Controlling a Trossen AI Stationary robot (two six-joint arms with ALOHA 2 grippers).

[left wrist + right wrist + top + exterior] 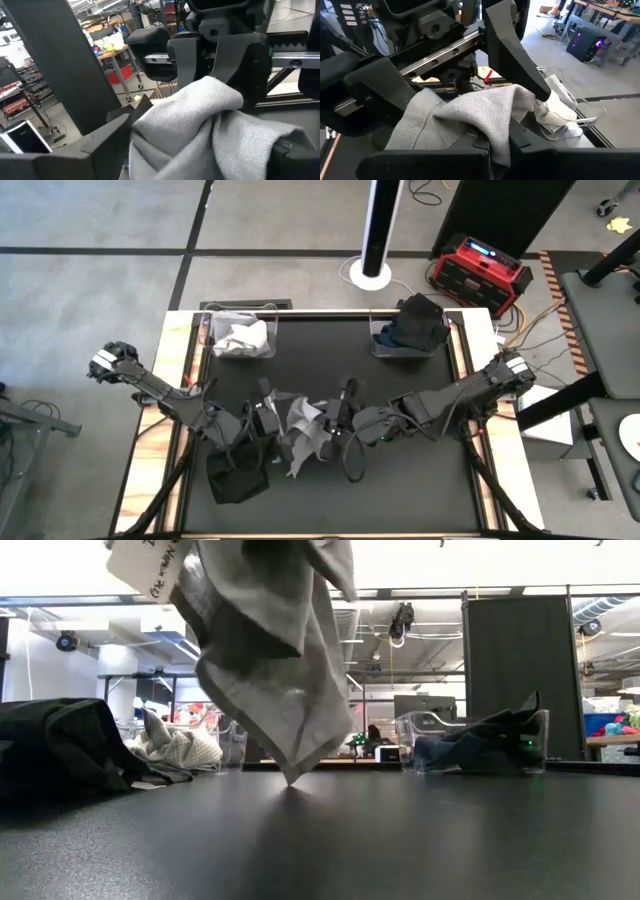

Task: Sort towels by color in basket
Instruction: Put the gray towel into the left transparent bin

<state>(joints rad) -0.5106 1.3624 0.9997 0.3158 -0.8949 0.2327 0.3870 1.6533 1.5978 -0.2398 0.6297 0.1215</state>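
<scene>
Mid-handover over the black table mat [400, 490]. A light grey towel [305, 435] hangs lifted at the middle of the mat, its lowest corner just touching the surface in the low view, a white tag [150, 565] at its top.

Right gripper [335, 418] is clenched on the grey towel's upper edge, on the towel's right side. In the right wrist view the cloth is bunched between its own dark fingers [445, 160].

Left gripper [268, 418] sits right against the towel's other side with fingers spread apart. In the left wrist view the cloth drapes between the wide fingers [95, 145] but nothing pinches it, so it reads as not yet gripped.

Bins, placed from the grey towel: the clear bin [212, 330] at the far left already holds white towels [240, 338]. The second clear bin [378, 350] at the far right holds dark towels [415, 322], black with something navy. A black towel [238, 478] lies loose on the mat, near-left of the grey one, below the left gripper.

Step, as I judge it: grey towel now carried by the right arm alone, sorting of this piece underway.

Next move likely needs the left gripper to close on the cloth and take it over from the right, then to lift the dragging corner off the mat and carry it to the light-coloured bin. The loose black towel is not yet sorted.
</scene>
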